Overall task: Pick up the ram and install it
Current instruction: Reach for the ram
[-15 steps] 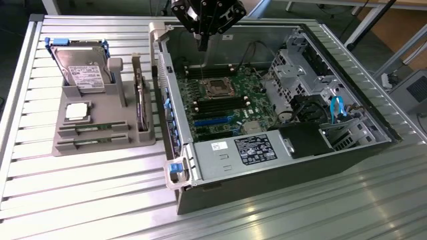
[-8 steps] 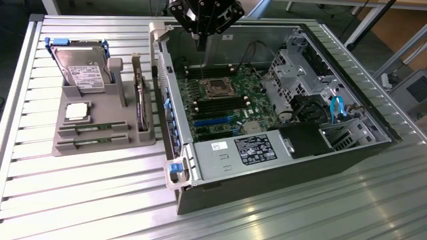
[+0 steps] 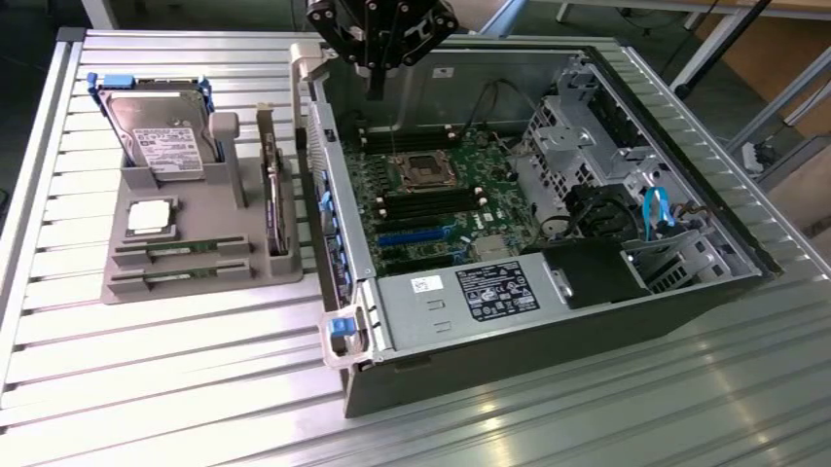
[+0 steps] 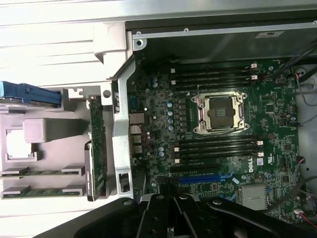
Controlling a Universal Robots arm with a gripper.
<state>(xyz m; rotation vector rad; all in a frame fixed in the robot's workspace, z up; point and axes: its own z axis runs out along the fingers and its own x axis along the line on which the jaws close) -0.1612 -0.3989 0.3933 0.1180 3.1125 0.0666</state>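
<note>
Fingers [image 3: 376,86] of black gripper [image 3: 376,94] are pinched shut and empty, hovering upper centre over open grey computer case [image 3: 520,365]. Two slim green ram sticks [image 3: 181,250] sit slotted in grey plastic parts tray [image 3: 195,219], left-centre, held upright for grasping.

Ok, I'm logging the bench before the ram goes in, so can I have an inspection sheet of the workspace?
Surface: slatted metal table carrying a grey parts tray and an open computer case.
Job's things: two ram sticks stand side by side in the tray; the motherboard is exposed in the case.
Clutter: hard drive, silver processor chip and an expansion card on edge, all in the tray.
Gripper: gripper shut, nothing seen in it, above the case and away from the tray.
Cables: blue cable and black cables inside the case.
Surroundings: metal frames beyond the table.
</note>
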